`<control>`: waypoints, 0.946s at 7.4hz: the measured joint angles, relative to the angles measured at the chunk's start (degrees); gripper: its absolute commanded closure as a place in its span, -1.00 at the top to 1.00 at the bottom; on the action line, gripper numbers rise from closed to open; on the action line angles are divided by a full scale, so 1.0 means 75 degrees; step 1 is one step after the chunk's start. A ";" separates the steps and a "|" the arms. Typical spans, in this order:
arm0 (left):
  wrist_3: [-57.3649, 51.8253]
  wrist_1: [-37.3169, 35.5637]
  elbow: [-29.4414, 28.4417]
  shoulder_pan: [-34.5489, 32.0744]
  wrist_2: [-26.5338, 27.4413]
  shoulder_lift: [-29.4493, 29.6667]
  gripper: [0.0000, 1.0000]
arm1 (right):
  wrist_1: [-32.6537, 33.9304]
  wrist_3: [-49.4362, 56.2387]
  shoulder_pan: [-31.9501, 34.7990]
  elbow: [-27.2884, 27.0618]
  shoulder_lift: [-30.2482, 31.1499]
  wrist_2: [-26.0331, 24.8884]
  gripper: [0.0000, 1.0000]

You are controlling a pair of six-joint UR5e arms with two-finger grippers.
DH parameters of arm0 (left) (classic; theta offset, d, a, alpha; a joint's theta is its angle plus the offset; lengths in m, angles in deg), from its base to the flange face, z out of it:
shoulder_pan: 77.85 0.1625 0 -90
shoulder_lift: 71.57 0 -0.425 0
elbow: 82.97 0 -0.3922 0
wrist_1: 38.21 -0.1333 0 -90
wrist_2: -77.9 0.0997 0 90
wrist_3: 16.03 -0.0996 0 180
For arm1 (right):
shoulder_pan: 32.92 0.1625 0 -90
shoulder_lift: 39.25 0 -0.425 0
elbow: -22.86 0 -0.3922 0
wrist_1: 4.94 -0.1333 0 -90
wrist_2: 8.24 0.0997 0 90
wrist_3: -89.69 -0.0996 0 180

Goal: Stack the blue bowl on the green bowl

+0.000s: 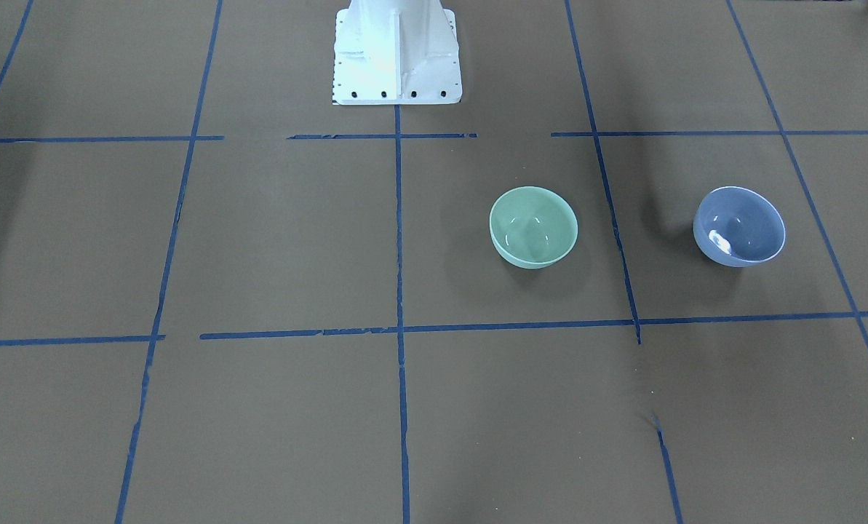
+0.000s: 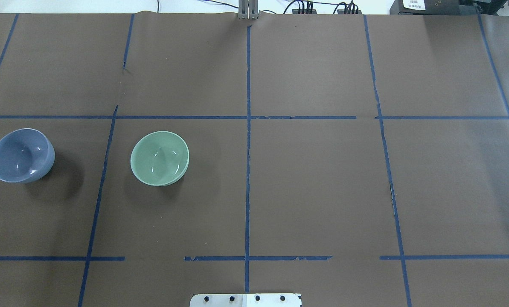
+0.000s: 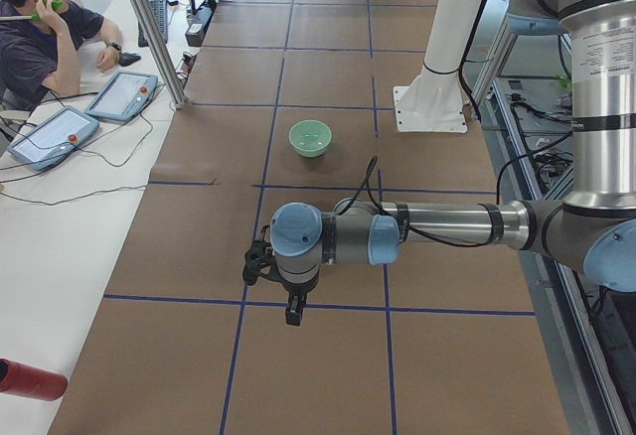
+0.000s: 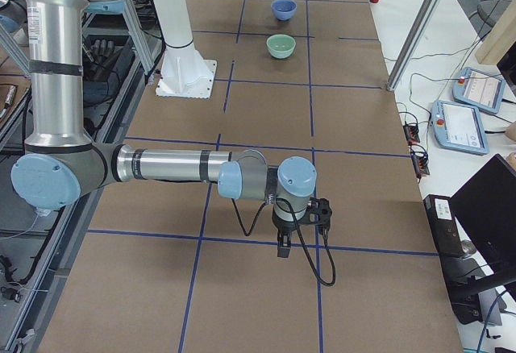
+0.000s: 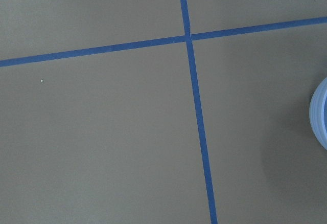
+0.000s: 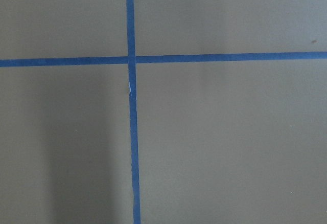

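Where the brown paper-covered table (image 2: pixel 314 183) met the robot's side, a white metal base plate (image 2: pixel 245 299) sat on the centre line of the blue tape grid (image 2: pixel 248 170). Out over the table's two ends, each arm reached across with its wrist turned down. The left gripper (image 3: pixel 294 320) hung above a tape line at the left end and the right gripper (image 4: pixel 284 252) did likewise at the right end, both clear of the paper. Both pairs of jaws held nothing, though I had only the side views to go by, so I could not tell how far either pair stood apart.

Farther in, in the middle row of squares, a small round glossy periwinkle-blue bowl (image 2: pixel 21 155) stood upright, mouth up, in the leftmost square. The left wrist camera caught just a sliver of its rim. One tape line to its right, a same-sized glossy mint-green bowl (image 2: pixel 159 158) stood upright in the next square, left of the centre line and well apart from the blue one. Nothing was stacked yet.

Black cables (image 2: pixel 305 7) trailed along the far edge. Beyond it, an operator (image 3: pixel 45 28) in a dark shirt sat by two teach pendants (image 3: pixel 121 95).
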 measured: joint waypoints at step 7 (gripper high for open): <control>0.0153 0.0057 -0.0056 0.0045 -0.0019 0.0165 1.00 | 0.0000 0.0001 0.0005 0.0000 0.0000 0.0000 1.00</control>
